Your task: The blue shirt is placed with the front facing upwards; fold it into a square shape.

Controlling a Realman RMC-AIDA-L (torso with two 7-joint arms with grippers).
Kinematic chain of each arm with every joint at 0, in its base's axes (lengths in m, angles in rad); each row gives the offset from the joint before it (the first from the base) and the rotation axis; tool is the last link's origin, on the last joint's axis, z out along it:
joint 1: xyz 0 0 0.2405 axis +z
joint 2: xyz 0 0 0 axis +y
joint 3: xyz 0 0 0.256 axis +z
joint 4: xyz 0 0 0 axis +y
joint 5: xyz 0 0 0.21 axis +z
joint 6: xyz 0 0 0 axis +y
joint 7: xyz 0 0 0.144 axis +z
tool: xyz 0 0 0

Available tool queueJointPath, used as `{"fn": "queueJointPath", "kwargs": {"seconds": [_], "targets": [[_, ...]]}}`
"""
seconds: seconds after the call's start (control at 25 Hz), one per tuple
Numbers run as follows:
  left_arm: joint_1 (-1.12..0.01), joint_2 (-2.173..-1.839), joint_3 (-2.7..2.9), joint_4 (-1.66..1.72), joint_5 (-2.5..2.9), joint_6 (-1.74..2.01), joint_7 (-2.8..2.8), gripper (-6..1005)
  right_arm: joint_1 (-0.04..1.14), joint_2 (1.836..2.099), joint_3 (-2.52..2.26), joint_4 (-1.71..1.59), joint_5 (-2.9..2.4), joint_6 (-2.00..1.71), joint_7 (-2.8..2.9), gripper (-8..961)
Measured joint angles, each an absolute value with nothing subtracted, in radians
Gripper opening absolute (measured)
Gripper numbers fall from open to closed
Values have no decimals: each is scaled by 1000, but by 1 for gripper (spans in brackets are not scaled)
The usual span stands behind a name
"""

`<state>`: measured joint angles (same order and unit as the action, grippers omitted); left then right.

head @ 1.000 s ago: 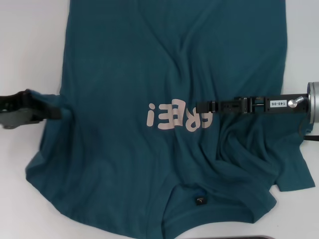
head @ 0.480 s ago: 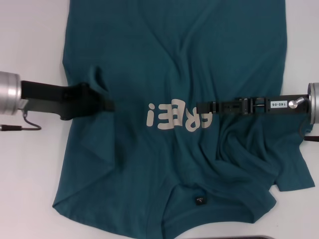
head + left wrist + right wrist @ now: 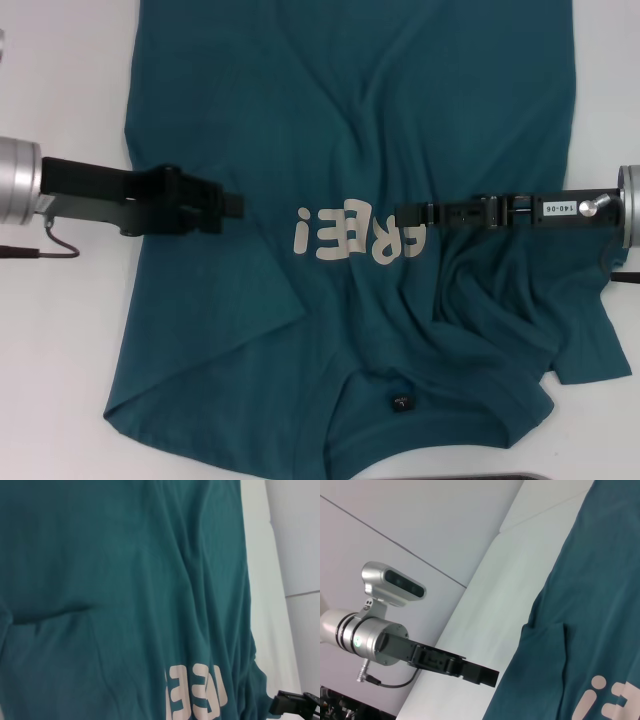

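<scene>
Since before: left sleeve folded in, left pincer (image 3: 232, 205) now let go, fingers apart. Right pincer (image 3: 405, 215) open above the blue shirt (image 3: 350, 120). More folds left.

We note one large dark teal-blue short-sleeved cotton shirt (image 3: 340, 150) lying spread on the white tabletop (image 3: 60, 90), front side up. Its pale pinkish-white chest lettering (image 3: 355, 238) sits mid-garment and reads upside down in the head view. The neckline lies at the near edge, with a small black neck tag (image 3: 402, 404) inside the collar. The left sleeve is folded inward over the body, leaving a diagonal crease; the right side is bunched in heavy wrinkles.
</scene>
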<state>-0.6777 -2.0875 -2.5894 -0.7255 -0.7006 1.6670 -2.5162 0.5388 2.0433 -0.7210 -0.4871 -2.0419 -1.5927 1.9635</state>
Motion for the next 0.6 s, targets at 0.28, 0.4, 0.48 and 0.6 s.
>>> {"fn": "queueJointPath", "kwargs": {"seconds": [0.28,0.4,0.48,0.6], "targets": [[-562,-2062,-2597,-803,-787,1811,-2193,451,539,2043,-721,-488,-2043,-1589,1959,867],[-490,-2064,-2598,-799,-864,1877,-1939,566,541,2043,-721,-488,-2044,-1586,1959,867],[-450,-2074,-2597,-797,-896,1882,-1839,659,541,2043,-721,-488,-2044,-1584,1960,867],[-426,-2085,-2591,-795,-905,1881,-1802,773,542,2044,-721,-488,-2043,-1582,1963,867]]}}
